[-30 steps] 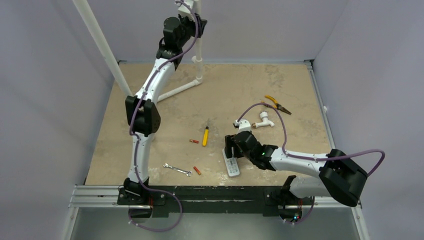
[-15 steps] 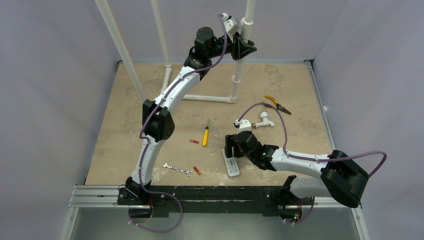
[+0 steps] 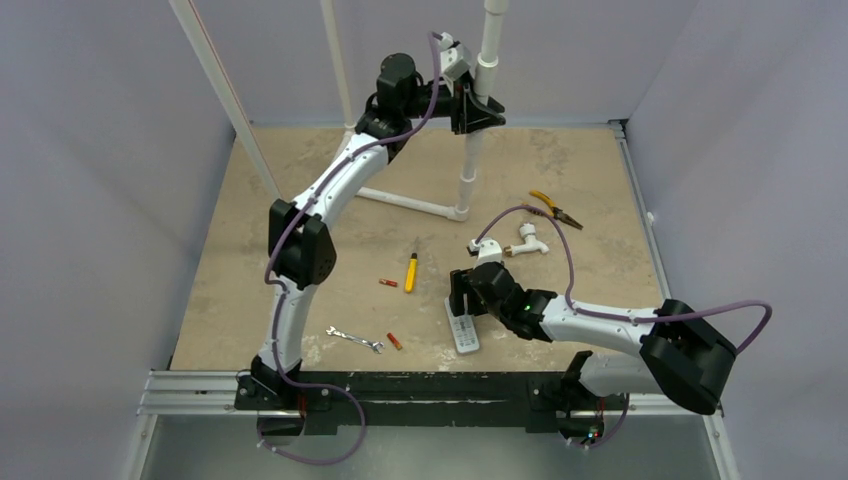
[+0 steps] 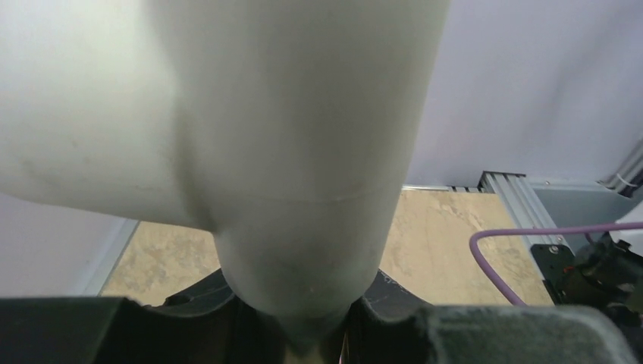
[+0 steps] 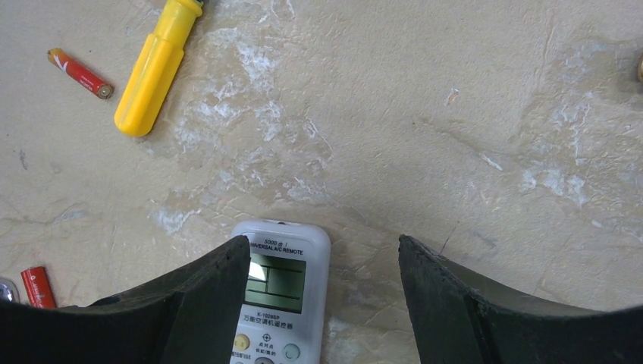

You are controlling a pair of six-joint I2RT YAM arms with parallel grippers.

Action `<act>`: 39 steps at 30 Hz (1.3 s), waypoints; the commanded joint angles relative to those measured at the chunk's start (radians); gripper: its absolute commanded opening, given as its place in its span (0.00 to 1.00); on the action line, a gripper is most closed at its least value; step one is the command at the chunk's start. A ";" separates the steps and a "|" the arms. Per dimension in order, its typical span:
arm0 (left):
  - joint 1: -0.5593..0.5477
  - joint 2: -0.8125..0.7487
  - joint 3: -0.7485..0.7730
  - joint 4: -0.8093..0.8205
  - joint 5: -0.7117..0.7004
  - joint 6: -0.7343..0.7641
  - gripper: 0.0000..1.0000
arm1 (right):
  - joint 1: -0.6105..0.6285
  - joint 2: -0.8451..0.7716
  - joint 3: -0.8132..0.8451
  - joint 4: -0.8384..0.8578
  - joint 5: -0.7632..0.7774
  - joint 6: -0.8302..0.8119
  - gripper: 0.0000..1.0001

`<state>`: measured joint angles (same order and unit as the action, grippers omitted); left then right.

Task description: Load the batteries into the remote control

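The right gripper is held low over the table, its fingers spread wide. The remote control is seen lying flat between them, close by one finger; contact cannot be told. The batteries are scattered to its left. The left gripper is clamped around a raised white pipe.

Left tool high, clamped; right tool low, agape.

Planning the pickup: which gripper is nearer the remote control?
Right. The right gripper hangs open over the remote control at its display end; the left gripper is far behind it, clamped on a white pipe.
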<state>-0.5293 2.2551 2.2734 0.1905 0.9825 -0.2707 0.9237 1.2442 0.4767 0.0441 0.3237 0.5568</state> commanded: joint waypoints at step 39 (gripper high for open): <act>0.074 0.129 0.235 -0.101 0.264 -0.330 0.00 | 0.003 -0.031 0.019 -0.007 0.031 -0.025 0.73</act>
<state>-0.3420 2.3272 2.4172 0.1223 1.1973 -0.3485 0.9237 1.2610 0.4957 0.0311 0.3241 0.5304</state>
